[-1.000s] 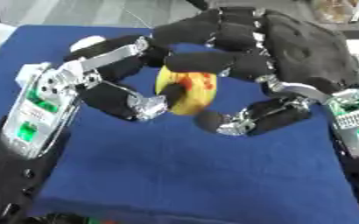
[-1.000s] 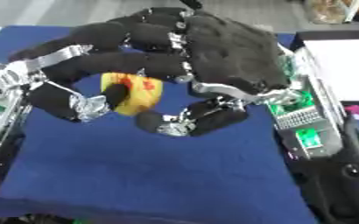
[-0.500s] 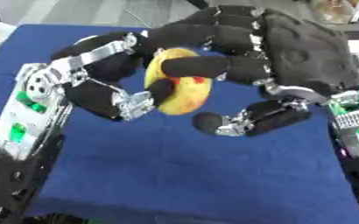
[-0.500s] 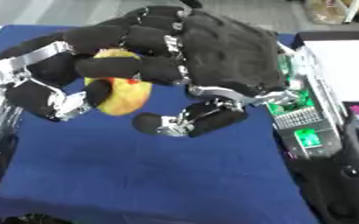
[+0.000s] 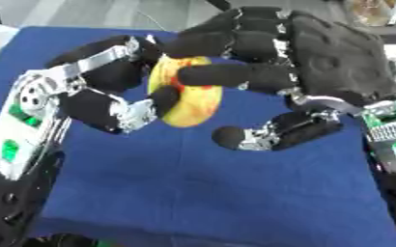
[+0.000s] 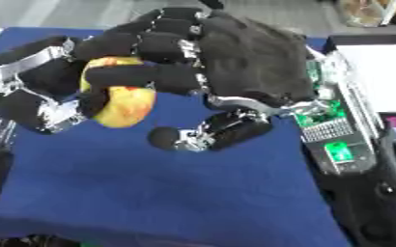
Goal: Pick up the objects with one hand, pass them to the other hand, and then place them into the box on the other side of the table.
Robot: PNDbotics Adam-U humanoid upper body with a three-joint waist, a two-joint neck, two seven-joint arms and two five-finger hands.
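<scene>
Yellow-red fruit (image 5: 189,99) now deeper in left hand (image 5: 108,103), curled round it; right hand (image 5: 319,62) fingers still draped over fruit. Handover under way.

Yellow fruit (image 5: 193,103) with red-orange streaks sits between my two hands. My right robot hand (image 5: 319,62) is black all over, silver at the thumb. My left robot hand (image 5: 91,96) shows black pads, silver links, green boards. The worktop (image 5: 193,193) is deep blue.
</scene>
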